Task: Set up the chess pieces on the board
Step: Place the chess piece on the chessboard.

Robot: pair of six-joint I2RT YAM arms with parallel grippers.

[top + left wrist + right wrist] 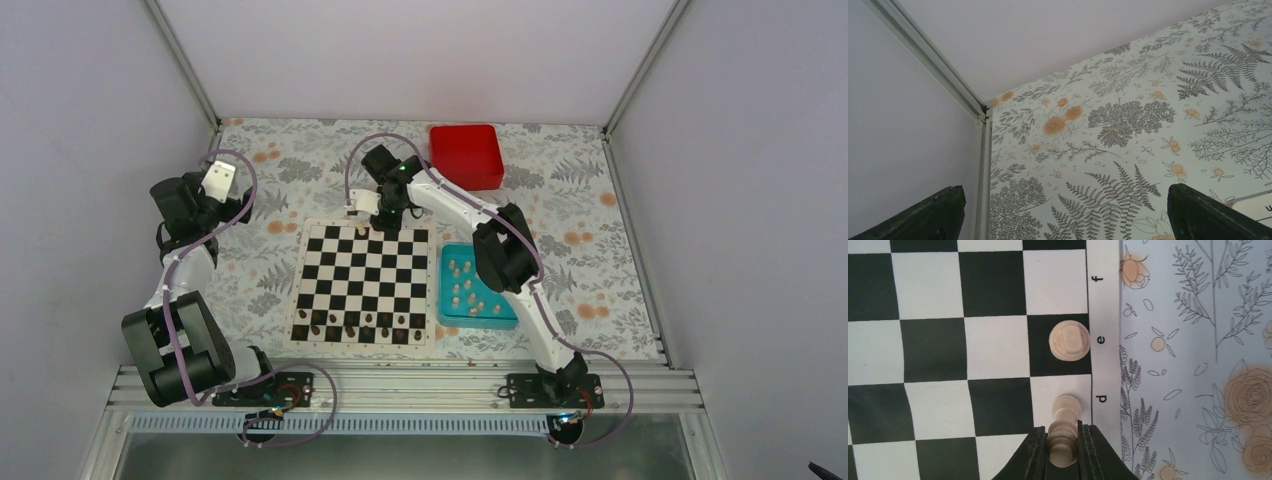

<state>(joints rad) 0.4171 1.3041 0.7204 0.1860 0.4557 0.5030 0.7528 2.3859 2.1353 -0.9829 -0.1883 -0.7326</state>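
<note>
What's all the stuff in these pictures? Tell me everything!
board: one, black-and-white, middle of cloth.
dark pieces: many, brown, board's near rows.
standing piece: one, cream, square by letter e.
held piece: one, cream, at square by letter d.
tray: one, teal, right of board.
tray pieces: about ten, cream, in tray.
box: one, red, far side.
cloth: one, flowery, under everything.
left gripper: black, open, over bare cloth.
right gripper: black, shut on held piece.

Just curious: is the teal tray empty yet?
Not empty: several pale chess pieces stand inside the teal tray.
</note>
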